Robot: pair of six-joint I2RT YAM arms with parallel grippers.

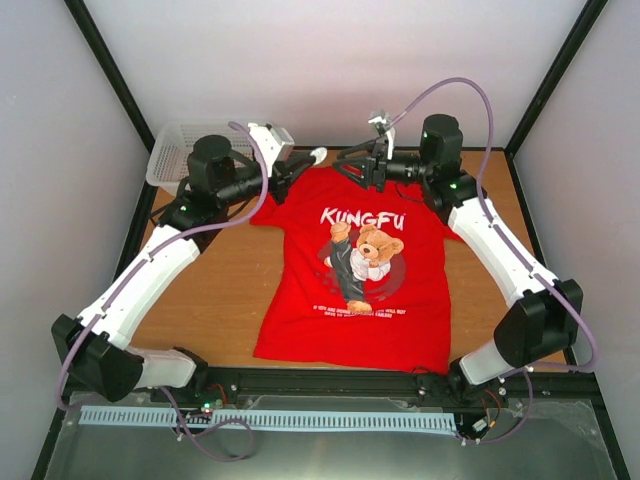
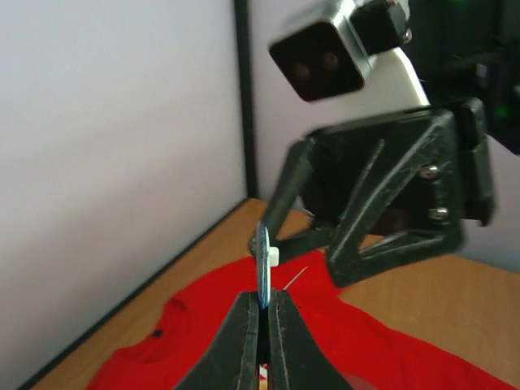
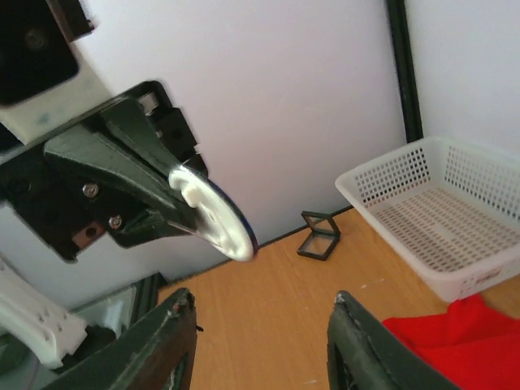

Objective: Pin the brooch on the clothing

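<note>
The brooch (image 2: 263, 268) is a small blue disc with a white back, seen edge-on, and my left gripper (image 2: 266, 297) is shut on its lower rim. A thin pin sticks out from its back. In the right wrist view the brooch (image 3: 213, 215) shows its white back, held up in the air by the left fingers (image 3: 122, 166). My right gripper (image 3: 260, 305) stands open just below and in front of it, with nothing between its fingers. Both grippers (image 1: 300, 168) (image 1: 352, 165) meet above the collar of the red T-shirt (image 1: 360, 300), which lies flat on the table.
A white mesh basket (image 1: 180, 150) stands at the back left, also seen in the right wrist view (image 3: 439, 211). A small open black box (image 3: 318, 236) lies by the left wall. Walls close in the table at the back and sides.
</note>
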